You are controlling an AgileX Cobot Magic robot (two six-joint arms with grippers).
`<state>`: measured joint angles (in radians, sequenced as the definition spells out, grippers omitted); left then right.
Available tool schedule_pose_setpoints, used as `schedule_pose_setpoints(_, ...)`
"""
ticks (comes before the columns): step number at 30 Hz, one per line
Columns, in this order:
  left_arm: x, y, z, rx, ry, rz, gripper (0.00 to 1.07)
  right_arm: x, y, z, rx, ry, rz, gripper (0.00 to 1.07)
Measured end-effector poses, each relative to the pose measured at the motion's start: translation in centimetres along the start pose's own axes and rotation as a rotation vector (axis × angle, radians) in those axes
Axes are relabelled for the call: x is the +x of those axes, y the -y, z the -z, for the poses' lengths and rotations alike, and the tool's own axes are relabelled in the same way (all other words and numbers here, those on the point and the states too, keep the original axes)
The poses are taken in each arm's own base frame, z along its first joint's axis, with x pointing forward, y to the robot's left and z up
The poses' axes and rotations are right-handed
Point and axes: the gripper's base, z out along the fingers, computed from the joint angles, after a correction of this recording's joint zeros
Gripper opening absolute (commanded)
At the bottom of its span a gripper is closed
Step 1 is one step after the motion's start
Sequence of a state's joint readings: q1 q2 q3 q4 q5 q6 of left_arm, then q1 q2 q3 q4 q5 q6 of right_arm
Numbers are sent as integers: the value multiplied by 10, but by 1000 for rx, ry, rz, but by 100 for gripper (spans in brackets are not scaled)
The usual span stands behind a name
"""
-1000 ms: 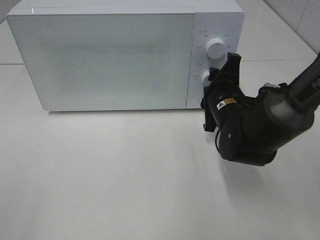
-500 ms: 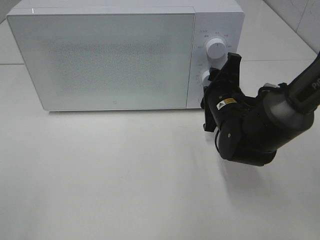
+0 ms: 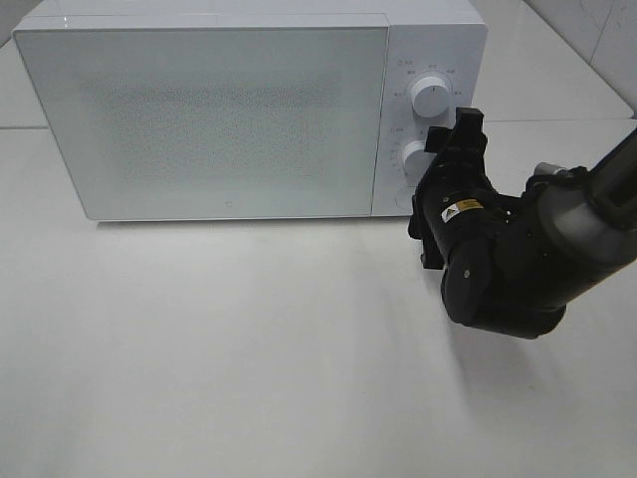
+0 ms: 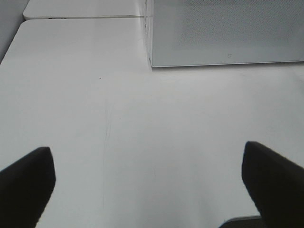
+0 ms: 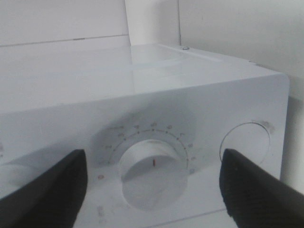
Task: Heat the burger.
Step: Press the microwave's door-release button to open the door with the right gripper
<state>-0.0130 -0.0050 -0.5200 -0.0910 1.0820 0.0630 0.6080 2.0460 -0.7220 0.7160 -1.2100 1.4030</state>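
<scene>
The right jaws have let go of the lower knob point(image 3: 416, 156) and spread. Draw them straight back, so that no finger turns the dial again. They stand wide on either side of the knob, holding nothing; the left jaws are fully open and empty. The burger is hidden, probably inside the closed microwave point(image 3: 199, 110).

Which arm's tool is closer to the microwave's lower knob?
Right. The right tool faces the lower knob, fingers either side. The left tool sits back over the table, by the microwave's far corner.
</scene>
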Motion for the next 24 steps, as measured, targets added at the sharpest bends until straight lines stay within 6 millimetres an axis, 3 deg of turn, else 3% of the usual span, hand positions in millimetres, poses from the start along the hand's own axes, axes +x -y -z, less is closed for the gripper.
schedule_pose_setpoints(10, 0, 0, 0, 0, 0, 0, 100, -9, -2, 25, 19, -100, 196, 75)
schedule_pose_setpoints(16, 0, 0, 0, 0, 0, 0, 100, -12, -7, 45, 93, -207, 441, 75)
schedule_pose_setpoints(22, 0, 0, 0, 0, 0, 0, 100, -11, -17, 61, 215, -370, 820, 75)
schedule_pose_setpoints(24, 0, 0, 0, 0, 0, 0, 100, -12, -17, 63, 236, -392, 857, 75)
